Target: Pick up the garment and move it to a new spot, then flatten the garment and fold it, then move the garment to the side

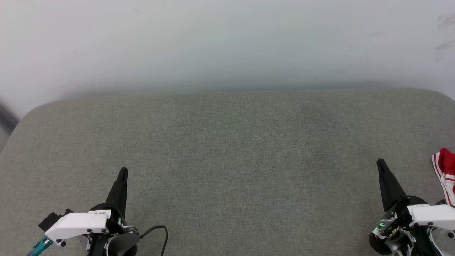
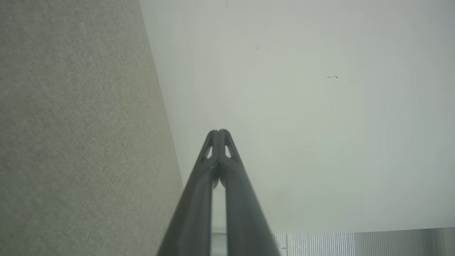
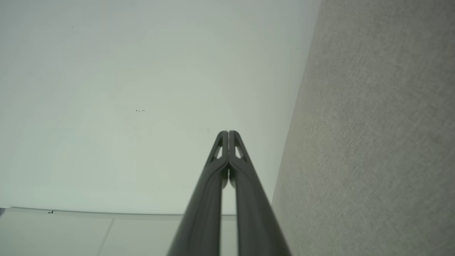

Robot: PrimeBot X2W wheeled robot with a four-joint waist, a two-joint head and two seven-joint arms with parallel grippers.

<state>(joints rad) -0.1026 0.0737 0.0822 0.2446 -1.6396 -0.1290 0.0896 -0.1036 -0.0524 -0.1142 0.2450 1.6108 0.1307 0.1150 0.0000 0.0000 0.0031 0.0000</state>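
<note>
A small part of the garment (image 1: pixel 447 173), red cloth with red-white striped trim, shows at the right edge of the head view on the grey fabric surface (image 1: pixel 227 160); the rest is cut off by the frame. My right gripper (image 1: pixel 381 163) stands shut just left of it, fingers pointing up the view, with nothing held. At the lower left, my left gripper (image 1: pixel 123 172) is shut and empty too. Each wrist view shows its own shut gripper (image 2: pixel 219 132) (image 3: pixel 228 133), tips pressed together against a pale wall.
The grey padded surface spans the whole head view, its far edge meeting a pale wall (image 1: pixel 227 42). A black cable (image 1: pixel 160 231) loops beside my left wrist. The surface edge runs along the left wrist view (image 2: pixel 71 142) and right wrist view (image 3: pixel 373 142).
</note>
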